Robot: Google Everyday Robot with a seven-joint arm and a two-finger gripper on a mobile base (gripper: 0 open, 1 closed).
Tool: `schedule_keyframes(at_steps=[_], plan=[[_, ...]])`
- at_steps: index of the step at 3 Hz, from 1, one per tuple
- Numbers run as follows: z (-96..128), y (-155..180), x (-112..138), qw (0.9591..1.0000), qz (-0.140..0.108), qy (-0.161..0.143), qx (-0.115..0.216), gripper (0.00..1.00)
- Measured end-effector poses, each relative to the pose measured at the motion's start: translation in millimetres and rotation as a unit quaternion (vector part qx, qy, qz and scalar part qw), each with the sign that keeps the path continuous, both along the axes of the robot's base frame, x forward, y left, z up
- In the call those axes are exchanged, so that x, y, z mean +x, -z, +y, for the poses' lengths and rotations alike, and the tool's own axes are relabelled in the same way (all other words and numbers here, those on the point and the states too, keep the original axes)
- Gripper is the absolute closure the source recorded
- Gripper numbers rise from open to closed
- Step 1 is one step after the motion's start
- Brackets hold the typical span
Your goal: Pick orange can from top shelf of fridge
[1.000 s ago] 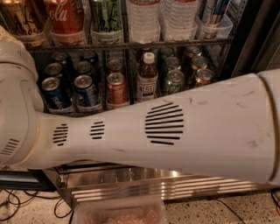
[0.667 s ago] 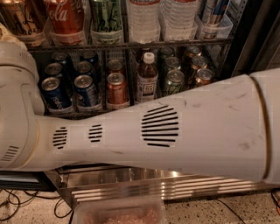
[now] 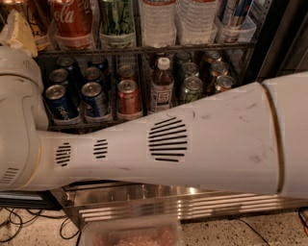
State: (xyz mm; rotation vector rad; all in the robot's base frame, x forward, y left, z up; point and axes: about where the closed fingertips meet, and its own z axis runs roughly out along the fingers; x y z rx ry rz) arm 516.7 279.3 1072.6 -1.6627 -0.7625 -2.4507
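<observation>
The fridge (image 3: 144, 204) fills the view behind my white arm (image 3: 168, 144), which crosses the picture from right to left. The top shelf (image 3: 144, 49) is a dark wire rack with clear trays along the upper edge. On it at the far top left only a sliver of the copper-orange can (image 3: 17, 10) shows, next to a red Coca-Cola can (image 3: 72, 19). My gripper (image 3: 18, 32) shows only as a pale beige part at the top left, just in front of and below the orange can. The arm hides the rest of it.
The top shelf also holds a green can (image 3: 118, 19), water bottles (image 3: 156, 21) and a slim can in a tray (image 3: 236, 17). The rack below holds blue cans (image 3: 60, 101), a red-orange can (image 3: 127, 96), a brown bottle (image 3: 161, 86) and green cans (image 3: 192, 86). A clear bin (image 3: 130, 235) and cables (image 3: 14, 226) lie on the floor.
My arm has shifted a little to the left across the view. The cans and bottles have not moved.
</observation>
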Motion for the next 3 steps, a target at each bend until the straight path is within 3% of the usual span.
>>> schedule_keyframes(at_steps=[1, 2, 3], plan=[[-4.3, 0.8, 1.2, 0.9999, -0.002, 0.013, 0.008, 0.39], [-16.1, -3.7, 38.5, 0.9995, -0.019, 0.022, 0.009, 0.38], [-16.3, -4.8, 55.1, 0.9997, -0.018, 0.016, 0.006, 0.33]])
